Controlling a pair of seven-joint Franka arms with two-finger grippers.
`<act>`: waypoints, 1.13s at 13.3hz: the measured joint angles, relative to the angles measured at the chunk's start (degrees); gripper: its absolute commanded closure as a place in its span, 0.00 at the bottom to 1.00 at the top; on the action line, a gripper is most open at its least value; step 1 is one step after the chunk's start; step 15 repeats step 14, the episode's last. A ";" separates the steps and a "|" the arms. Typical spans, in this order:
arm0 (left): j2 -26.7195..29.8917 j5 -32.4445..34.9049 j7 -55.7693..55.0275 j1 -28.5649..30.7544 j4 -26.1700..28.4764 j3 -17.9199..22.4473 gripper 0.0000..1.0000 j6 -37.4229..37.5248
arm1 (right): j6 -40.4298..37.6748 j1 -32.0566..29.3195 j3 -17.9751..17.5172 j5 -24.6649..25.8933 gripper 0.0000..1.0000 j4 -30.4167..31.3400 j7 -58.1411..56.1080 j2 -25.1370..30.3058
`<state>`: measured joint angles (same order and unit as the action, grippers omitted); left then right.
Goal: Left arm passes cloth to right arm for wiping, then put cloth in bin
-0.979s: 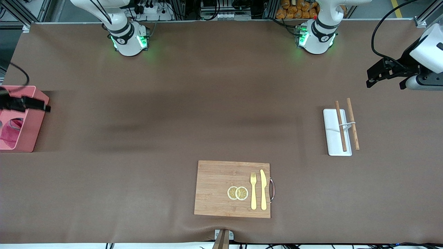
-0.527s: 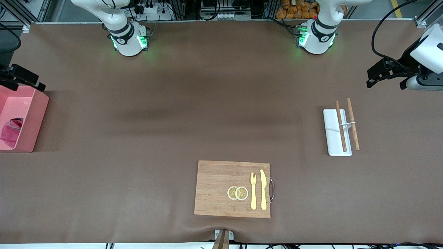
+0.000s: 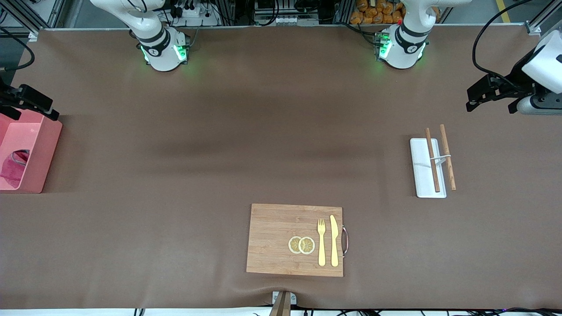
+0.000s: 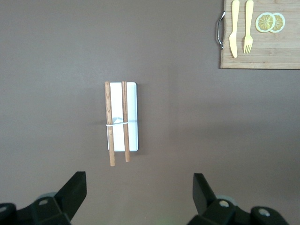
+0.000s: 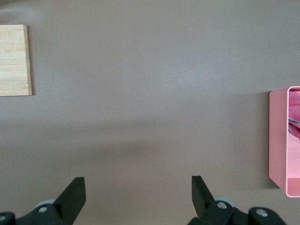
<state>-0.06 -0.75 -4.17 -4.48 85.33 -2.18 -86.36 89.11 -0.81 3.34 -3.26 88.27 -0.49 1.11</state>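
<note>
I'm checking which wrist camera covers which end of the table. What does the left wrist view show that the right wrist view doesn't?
Only the left wrist view shows the white tray with two wooden sticks lying across it, plus the yellow fork, yellow knife and lemon slices on the wooden board.

Only the right wrist view shows the pink bin with the magenta cloth inside.

Both show brown table cover, part of the board, and their own open gripper: left gripper, right gripper.

Even overhead light, soft shadow bands on table [image 3: 263,109], sharp focus
</note>
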 measured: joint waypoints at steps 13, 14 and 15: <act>-0.42 0.00 0.07 1.47 0.31 0.26 0.00 -0.05 | 1.01 0.01 0.37 0.91 0.00 0.02 -0.03 -0.99; -0.62 0.00 0.10 1.86 0.31 0.30 0.00 -0.07 | 1.36 0.01 0.37 1.11 0.00 0.04 -0.05 -1.21; -0.62 0.00 0.10 1.86 0.31 0.30 0.00 -0.07 | 1.36 0.01 0.37 1.11 0.00 0.04 -0.05 -1.21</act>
